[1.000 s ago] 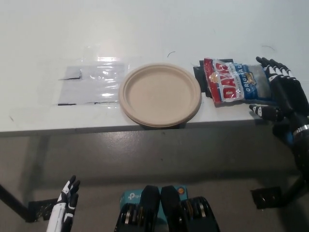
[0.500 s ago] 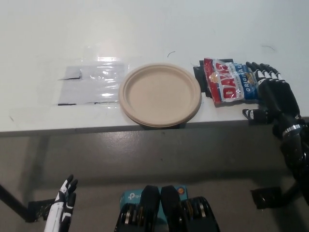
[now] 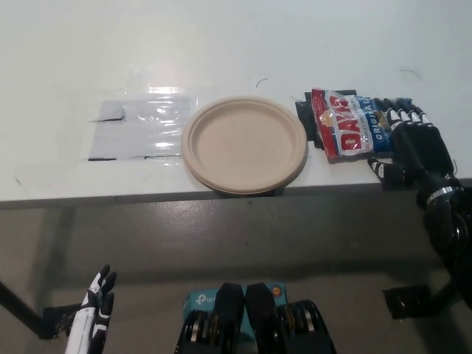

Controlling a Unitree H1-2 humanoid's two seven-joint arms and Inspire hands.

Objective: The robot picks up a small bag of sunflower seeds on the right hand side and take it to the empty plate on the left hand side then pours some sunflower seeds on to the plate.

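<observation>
The black right robot hand (image 3: 414,147), fingers spread apart, covers the right end of the red-and-blue "DAVID ORIGINAL" seed bag (image 3: 346,124) on the white counter (image 3: 221,44).

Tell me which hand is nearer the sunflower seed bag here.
Right. The black right hand lies over the right end of the seed bag on the table. The white left hand rests far off at lower left, below the table edge.

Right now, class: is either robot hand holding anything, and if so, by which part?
Nothing is clearly held. The right hand lies over the right end of the bag, which is flat on the table. The left hand hangs free below.
</observation>
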